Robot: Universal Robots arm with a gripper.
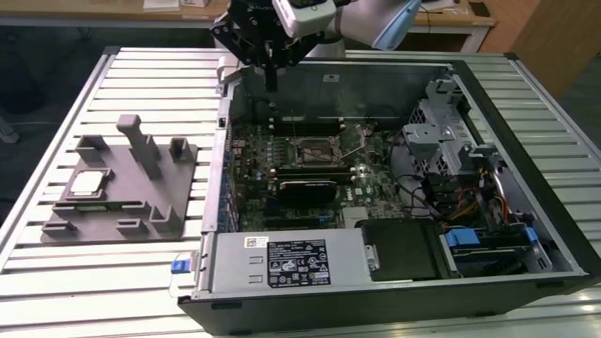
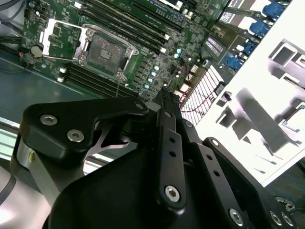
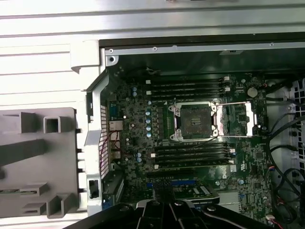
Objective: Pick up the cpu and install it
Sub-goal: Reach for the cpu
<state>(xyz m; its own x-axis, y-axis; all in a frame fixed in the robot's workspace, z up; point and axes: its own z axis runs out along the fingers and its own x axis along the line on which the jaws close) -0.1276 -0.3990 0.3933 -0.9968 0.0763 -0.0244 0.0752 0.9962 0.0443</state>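
On the grey tray (image 1: 98, 224), cpu (image 1: 86, 184) lies flat, plate up.

A pale slatted counter (image 1: 141, 77) is stretching out under me; beyond it a wooden desk (image 1: 84, 12) is standing on dark floor (image 1: 56, 42), a brown panel (image 1: 554, 35) showing at the exterior view's right.

One case (image 1: 329, 310) is lying open on one table (image 1: 141, 70). Inside the case, one motherboard (image 3: 248, 157) is carrying one socket (image 1: 317, 149) and two banks of memory slots (image 3: 190, 87), and one power supply (image 1: 291, 260) is sitting there too. Beside the case, one tray (image 1: 112, 211) is holding one cpu (image 1: 86, 184). Above the case, one gripper (image 1: 270, 88) is hanging.
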